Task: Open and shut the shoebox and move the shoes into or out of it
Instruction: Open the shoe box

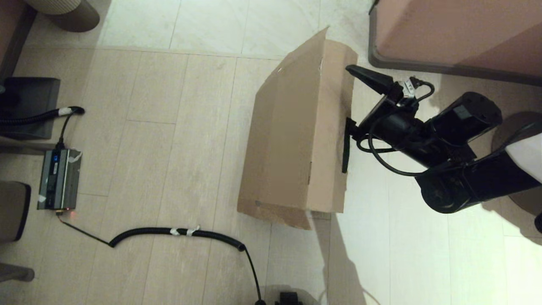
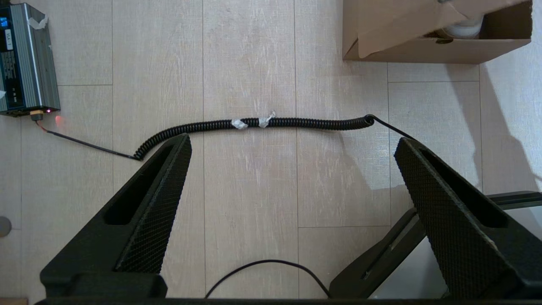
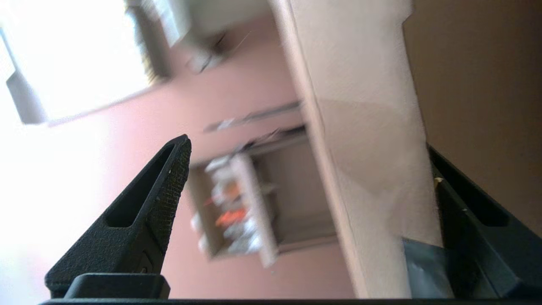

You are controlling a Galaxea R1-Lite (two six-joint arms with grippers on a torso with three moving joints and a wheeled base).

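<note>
The brown cardboard shoebox (image 1: 292, 140) stands on the floor with its hinged lid lifted and tilted up. My right gripper (image 1: 349, 98) is at the lid's free edge, open, its fingers astride the edge flap (image 3: 372, 127). The flap lies against one finger (image 3: 465, 212); the other finger (image 3: 161, 190) is well clear. My left gripper (image 2: 293, 140) hangs open over bare floor, near the box's front end (image 2: 423, 48). A white bit of a shoe (image 2: 463, 29) shows inside the box under the lid. The rest of the shoes is hidden.
A black coiled cable (image 1: 178, 232) crosses the floor in front of the box and runs to a grey power unit (image 1: 58, 178) at the left. A pink wall stands behind the right arm. Dark furniture (image 1: 25, 106) lines the left side.
</note>
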